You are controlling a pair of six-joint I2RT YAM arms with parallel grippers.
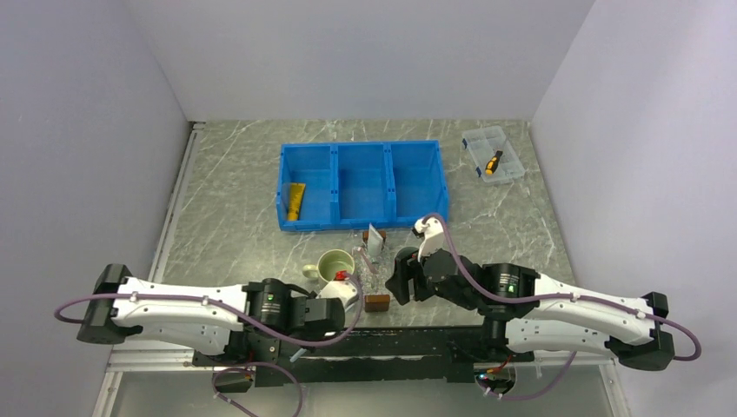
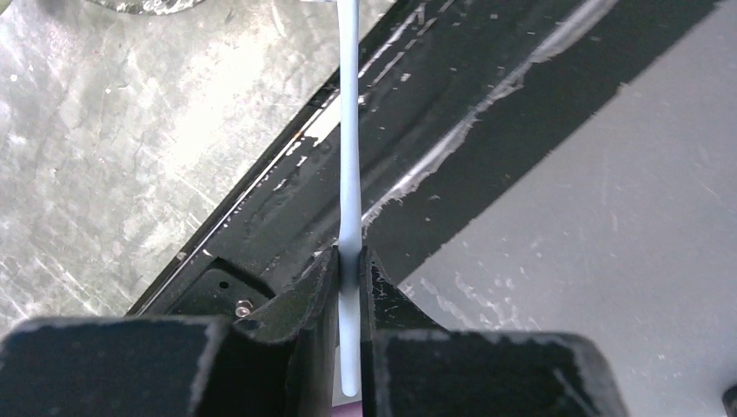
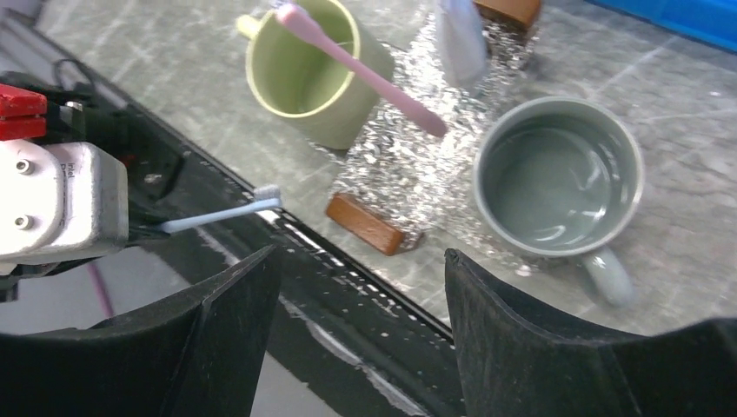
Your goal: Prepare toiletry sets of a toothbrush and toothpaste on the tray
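My left gripper (image 2: 349,261) is shut on the toothbrush (image 2: 350,165), a slim pale blue-white stick that points away over the black table-edge rail. In the right wrist view the toothbrush (image 3: 222,213) sticks out of the left gripper (image 3: 152,228) toward the tray (image 3: 417,174). The tray is clear, with a brown handle (image 3: 369,224) at its near end. The toothpaste (image 3: 461,39) stands at the tray's far end. My right gripper (image 3: 361,287) is open and empty, above the table at the tray's right side. From above, the left gripper (image 1: 348,294) is left of the tray's near handle and the right gripper (image 1: 401,278) is on its right.
A green mug (image 3: 313,74) stands left of the tray, and a pink toothbrush is on the tray. A grey mug (image 3: 561,178) stands right of the tray. The blue three-compartment bin (image 1: 362,184) holds a yellow tube (image 1: 295,201). A clear lidded box (image 1: 493,155) sits back right.
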